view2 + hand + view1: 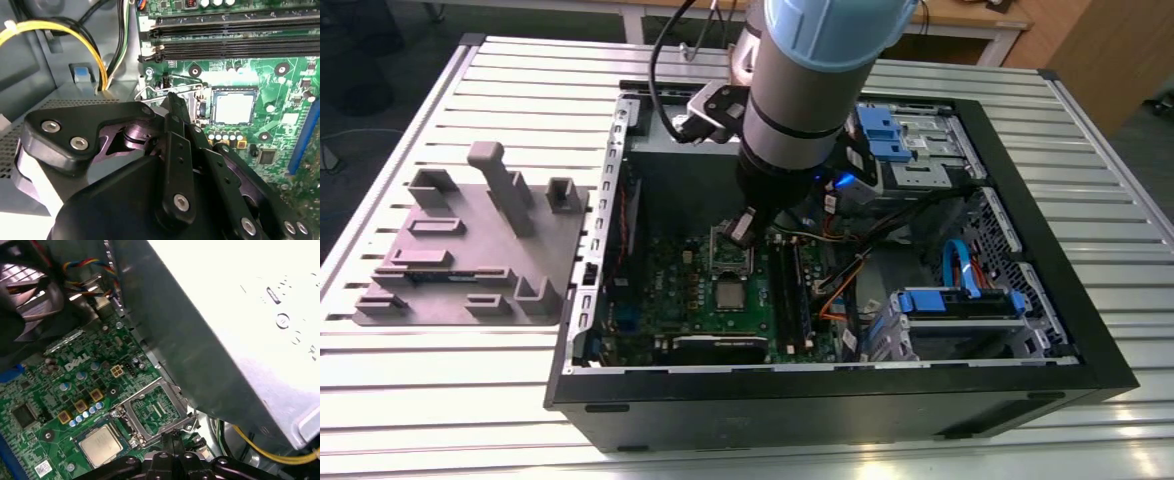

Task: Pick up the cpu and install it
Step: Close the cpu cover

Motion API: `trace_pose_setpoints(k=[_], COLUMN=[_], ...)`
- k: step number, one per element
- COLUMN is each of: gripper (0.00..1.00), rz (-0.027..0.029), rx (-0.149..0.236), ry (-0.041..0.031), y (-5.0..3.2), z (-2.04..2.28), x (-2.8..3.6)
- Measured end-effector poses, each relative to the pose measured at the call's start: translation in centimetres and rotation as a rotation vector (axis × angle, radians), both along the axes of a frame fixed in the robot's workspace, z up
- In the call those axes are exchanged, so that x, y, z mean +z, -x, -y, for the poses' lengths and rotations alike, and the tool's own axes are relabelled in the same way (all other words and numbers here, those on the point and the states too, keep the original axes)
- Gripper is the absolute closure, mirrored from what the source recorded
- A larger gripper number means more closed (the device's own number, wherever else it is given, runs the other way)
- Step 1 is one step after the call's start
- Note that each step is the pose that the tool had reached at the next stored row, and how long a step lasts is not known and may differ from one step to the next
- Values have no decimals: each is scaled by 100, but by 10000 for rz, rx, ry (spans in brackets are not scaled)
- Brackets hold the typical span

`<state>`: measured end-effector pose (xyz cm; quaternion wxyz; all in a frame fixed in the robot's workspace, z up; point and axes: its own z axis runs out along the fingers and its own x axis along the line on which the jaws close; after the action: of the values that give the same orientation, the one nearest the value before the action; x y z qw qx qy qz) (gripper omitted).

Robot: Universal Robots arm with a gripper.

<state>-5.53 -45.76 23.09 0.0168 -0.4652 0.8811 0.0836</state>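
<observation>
I am looking down, in the exterior view, at an open computer case (1047, 345) lying on a slatted metal surface (454, 400). A grey moulded fixture (467, 250) sits beside it at the exterior view's left. The arm reaches down into the case, with the gripper (742, 228) low over the green board (660, 290).

The cpu (727, 292), a small silvery square, lies flat in its socket on the board, not in the gripper. The second wrist view shows the cpu (233, 108) framed squarely by the socket walls, near the long black memory sticks (235, 35). In the first wrist view the cpu (102, 445) lies just beside the hinged metal retention frame (155, 412), which is swung open and not over the chip.

The fingers (173, 107) look pressed together, and I see nothing held between them. Their tips hang close to the open frame and its wire lever, but I cannot tell whether they touch.

My judgement is that the pick and placement are done, since the chip looks seated. The socket is not yet clamped, so the installation seems mostly complete but unfinished.
</observation>
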Motion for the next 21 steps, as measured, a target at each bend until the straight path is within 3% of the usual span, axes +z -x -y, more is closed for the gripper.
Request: trace_pose_setpoints(k=[6, 21], gripper=[90, 90], rz=[0, 0], rx=[-74, -1836], ry=[-2, -1], y=[-60, -63], z=[-6, -33], x=[-26, -92])
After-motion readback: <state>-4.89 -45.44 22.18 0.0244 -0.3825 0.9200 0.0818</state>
